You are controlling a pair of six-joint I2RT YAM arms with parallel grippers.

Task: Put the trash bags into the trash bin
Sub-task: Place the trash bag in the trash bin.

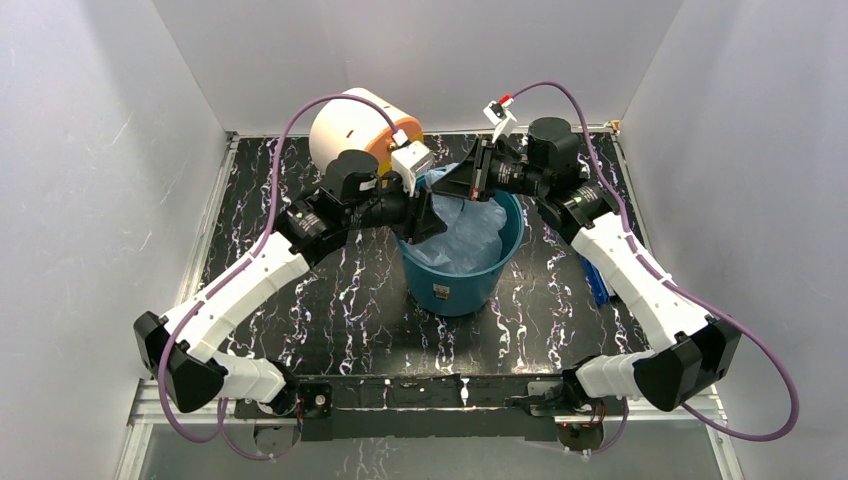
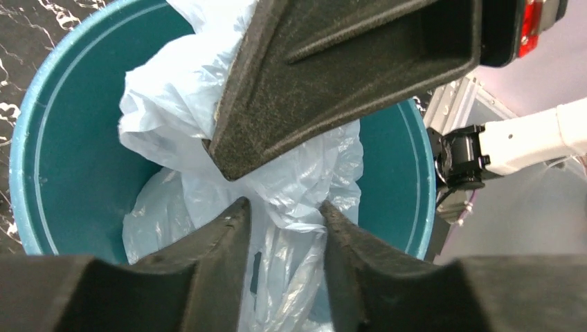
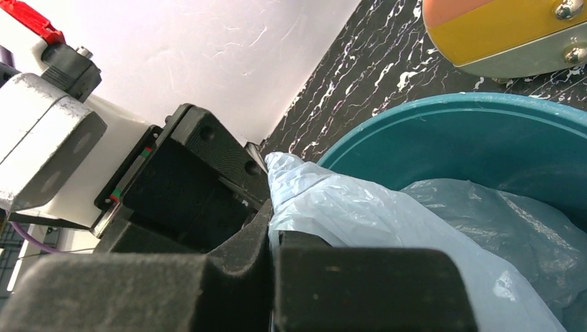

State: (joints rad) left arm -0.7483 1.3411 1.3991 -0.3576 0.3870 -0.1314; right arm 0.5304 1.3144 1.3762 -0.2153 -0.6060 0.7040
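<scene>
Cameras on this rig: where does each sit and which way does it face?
Top external: above and behind, looking down on the table; left arm and right arm show, over the trash bin.
Left wrist: looks down into the bin past the open left gripper.
Right wrist: looks low across the rim; right gripper shut on the trash bag.
Shared: all show bin and bag.

Left claw [image 2: 284, 211], right claw [image 1: 447, 188] and bag [image 1: 470, 240] fill the bin [image 1: 455, 290] mouth; drum box [image 1: 350, 125] behind.

Bin: trash bin [image 1: 455, 285] mid-counter [image 1: 340, 320].
Bag: trash bag [image 1: 470, 240] inside the bin, one end up at its far rim.
Box: drum box [image 1: 350, 125] behind the bin, leftward.
Tools: left tool [image 2: 284, 207] and right tool [image 3: 271, 221] meet over the bin.
</scene>
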